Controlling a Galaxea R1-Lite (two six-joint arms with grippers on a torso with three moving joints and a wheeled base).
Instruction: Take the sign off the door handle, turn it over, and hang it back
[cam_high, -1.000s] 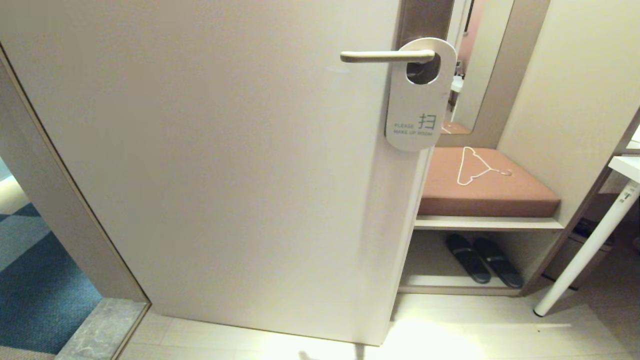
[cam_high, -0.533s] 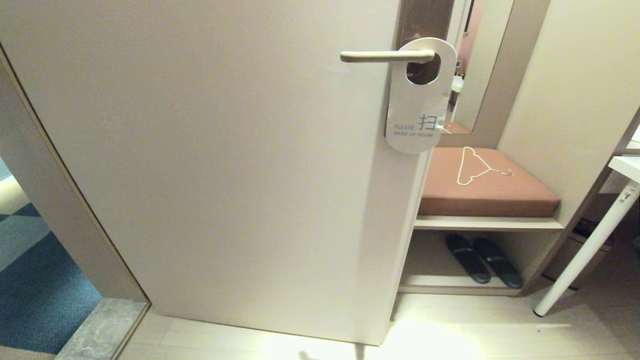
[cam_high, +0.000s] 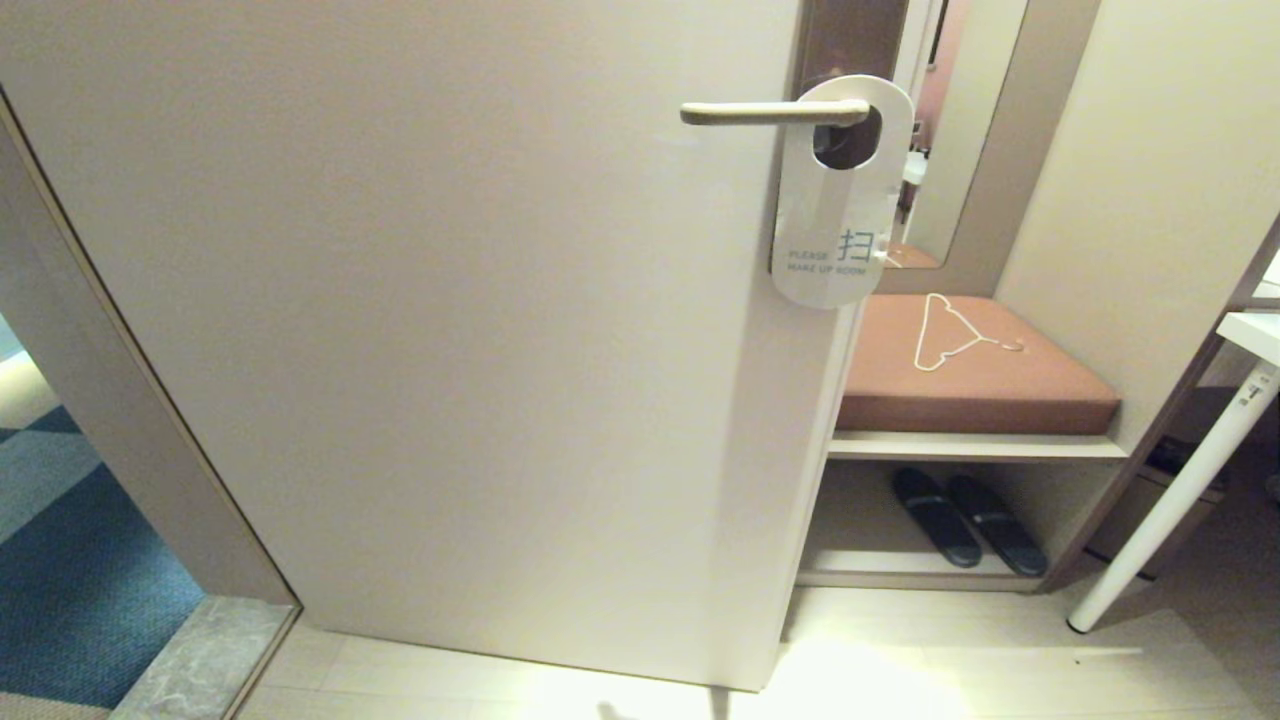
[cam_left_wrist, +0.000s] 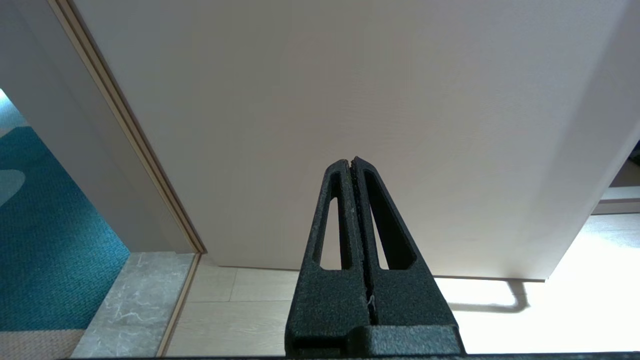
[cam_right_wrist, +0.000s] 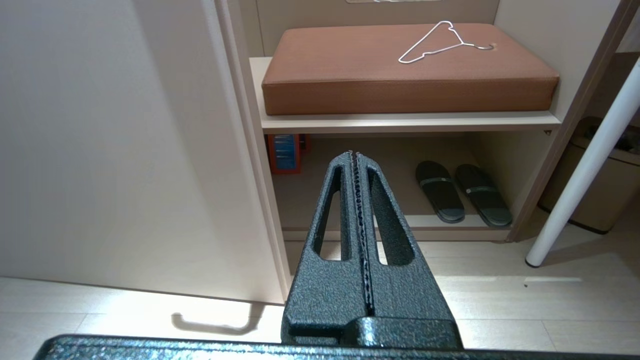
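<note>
The sign (cam_high: 835, 215) hangs by its oval hole on the door handle (cam_high: 770, 113), white side out, reading "PLEASE MAKE UP ROOM". The handle is a pale metal lever on a brown backplate (cam_high: 850, 35), high on the open door (cam_high: 450, 330). Neither arm shows in the head view. My left gripper (cam_left_wrist: 351, 161) is shut and empty, low down, facing the door's lower part. My right gripper (cam_right_wrist: 354, 154) is shut and empty, low near the door's free edge, pointing at the shoe shelf. The sign and handle appear in neither wrist view.
A brown cushioned bench (cam_high: 975, 385) right of the door carries a white wire hanger (cam_high: 950, 335). Dark slippers (cam_high: 965, 520) lie on the shelf below. A white table leg (cam_high: 1170, 505) slants at far right. Blue carpet (cam_high: 70, 590) lies beyond the doorway, left.
The sign's lower end sways slightly on the handle. Nothing else has moved.
</note>
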